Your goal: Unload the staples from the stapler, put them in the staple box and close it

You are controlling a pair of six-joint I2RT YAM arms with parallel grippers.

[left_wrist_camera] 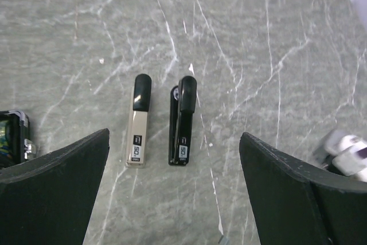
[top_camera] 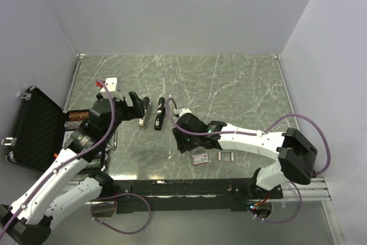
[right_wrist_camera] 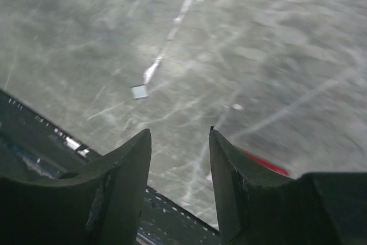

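Two staplers lie side by side on the marble table: a beige one [top_camera: 142,117] [left_wrist_camera: 139,121] and a black one [top_camera: 159,115] [left_wrist_camera: 182,121]. My left gripper [top_camera: 139,102] [left_wrist_camera: 175,133] hovers over them, wide open and empty, with both staplers showing between its fingers. Short silver staples [top_camera: 225,156] lie near the front edge, right of a red-and-white box [top_camera: 200,159]. A tiny staple piece [top_camera: 170,157] [right_wrist_camera: 139,91] lies apart on the table. My right gripper [top_camera: 181,142] [right_wrist_camera: 179,131] is open with nothing in it, low over the table, in front of the black stapler.
An open black case [top_camera: 34,130] stands at the left side of the table. The red edge of the box [right_wrist_camera: 264,163] shows beside my right finger. The table's dark near edge [right_wrist_camera: 34,142] runs just below the right gripper. Grey walls enclose the table.
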